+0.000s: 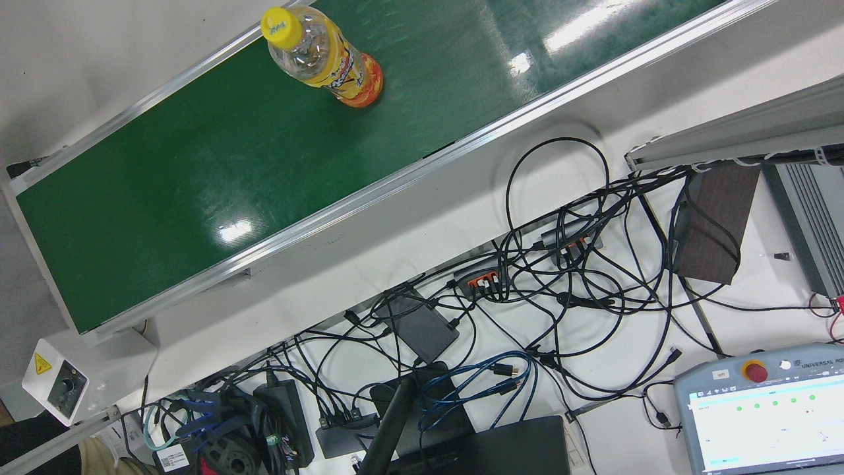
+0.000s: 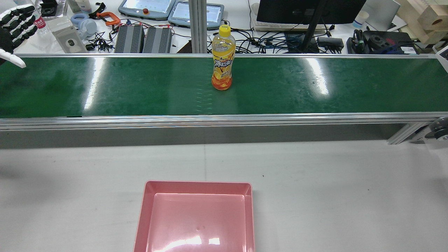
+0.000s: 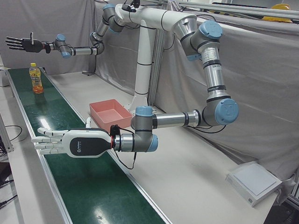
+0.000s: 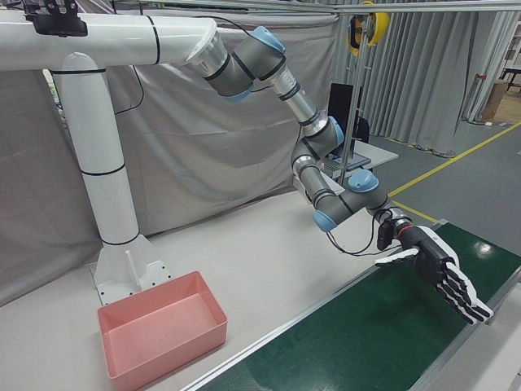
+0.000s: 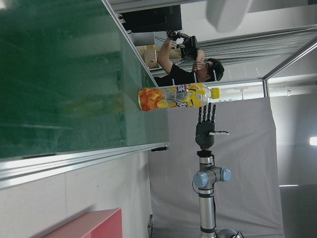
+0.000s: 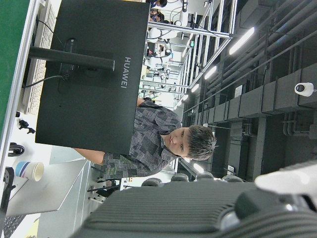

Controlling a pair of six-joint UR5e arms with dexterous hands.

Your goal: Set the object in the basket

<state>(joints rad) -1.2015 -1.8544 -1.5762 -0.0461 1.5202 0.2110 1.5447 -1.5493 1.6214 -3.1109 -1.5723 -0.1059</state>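
Observation:
A yellow-capped orange drink bottle [image 2: 222, 61] stands upright on the green conveyor belt [image 2: 105, 87], near the middle of its width; it also shows in the front view [image 1: 323, 59] and left-front view [image 3: 36, 78]. The pink basket [image 2: 196, 217] sits empty on the grey table in front of the belt. My left hand [image 2: 15, 26] hovers over the belt's left end, open with fingers spread, far from the bottle; it also shows in the right-front view [image 4: 440, 273]. My right hand [image 3: 21, 44] is open and raised high beyond the bottle at the other end, outside the rear view.
Behind the belt is a bench with cables [image 1: 560, 277], teach pendants [image 2: 147, 7] and a monitor [image 2: 308, 10]. A vertical aluminium post [image 2: 197, 26] stands just behind the belt near the bottle. A person [image 6: 163, 144] stands past the bench.

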